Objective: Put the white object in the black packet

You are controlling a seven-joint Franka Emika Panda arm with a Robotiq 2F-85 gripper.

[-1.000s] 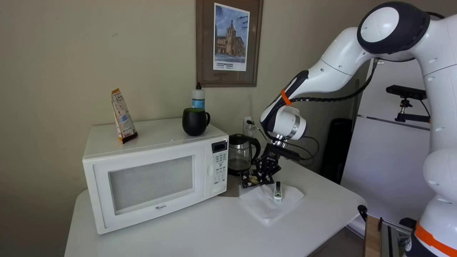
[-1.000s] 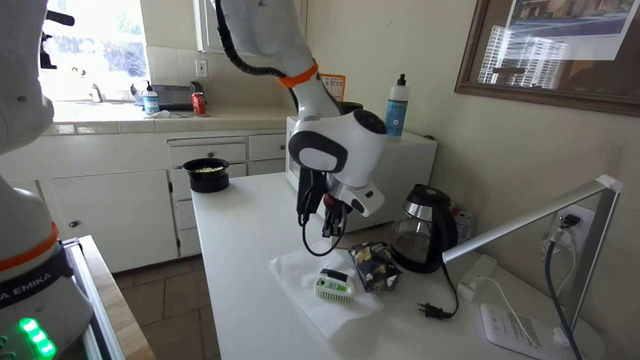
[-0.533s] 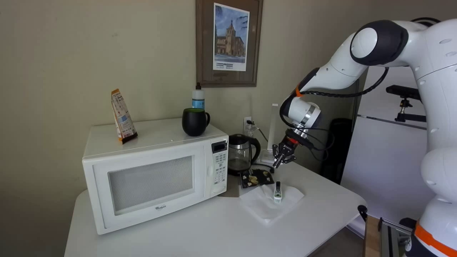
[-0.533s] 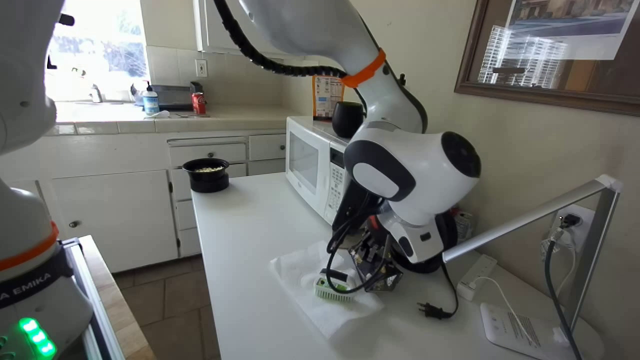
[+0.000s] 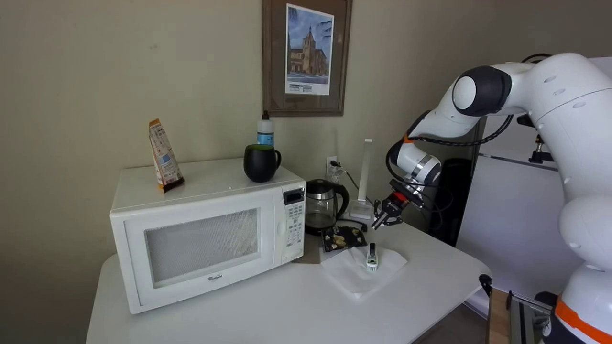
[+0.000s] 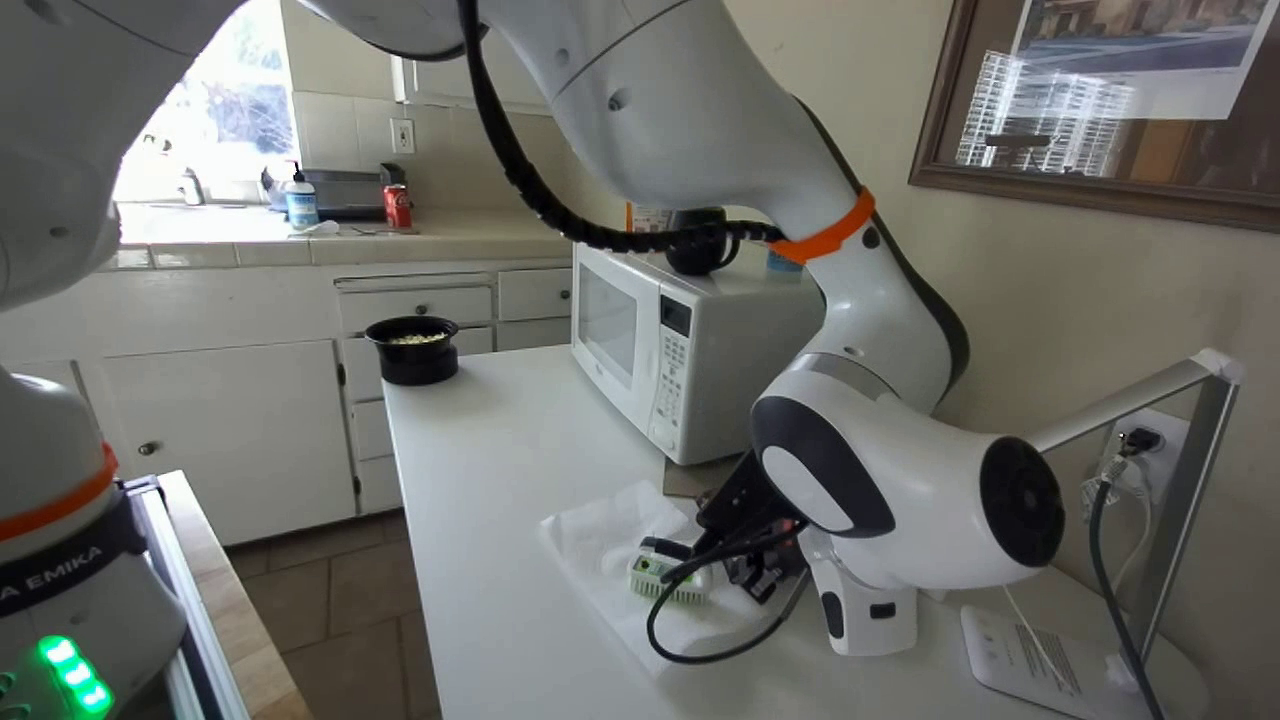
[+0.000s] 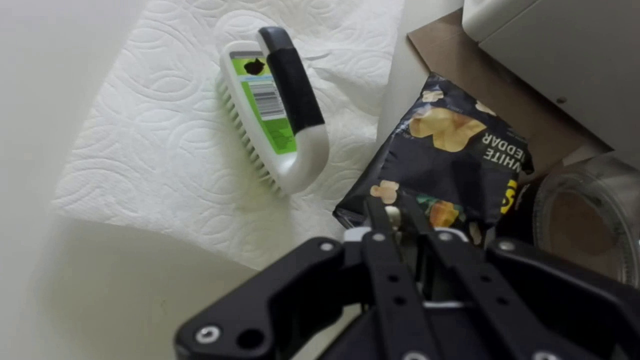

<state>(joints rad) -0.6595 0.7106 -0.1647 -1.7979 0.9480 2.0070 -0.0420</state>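
A small, rounded, cream-white object (image 7: 393, 216) shows between my fingertips in the wrist view. My gripper (image 7: 395, 210) is nearly closed, with a narrow gap that this piece fills, and appears shut on it. The black packet (image 7: 450, 155) has popcorn pictures and lies on the table just beyond the fingertips. It also shows in an exterior view (image 5: 345, 237). My gripper (image 5: 375, 225) is above and to the right of the packet there. In the remaining exterior view the arm covers most of the packet. The packet's opening cannot be made out.
A white brush (image 7: 275, 115) with a black grip stands on a paper towel (image 7: 165, 100) beside the packet. A kettle (image 5: 320, 208) and the microwave (image 5: 210, 234) stand behind the packet. A desk lamp (image 5: 365, 177) is nearby. A black pot (image 6: 412, 350) holds pale pieces.
The arm has swung toward the lamp side and its elbow has lowered. The gripper has moved to the brush's lamp side. Packet, brush and towel have not moved.
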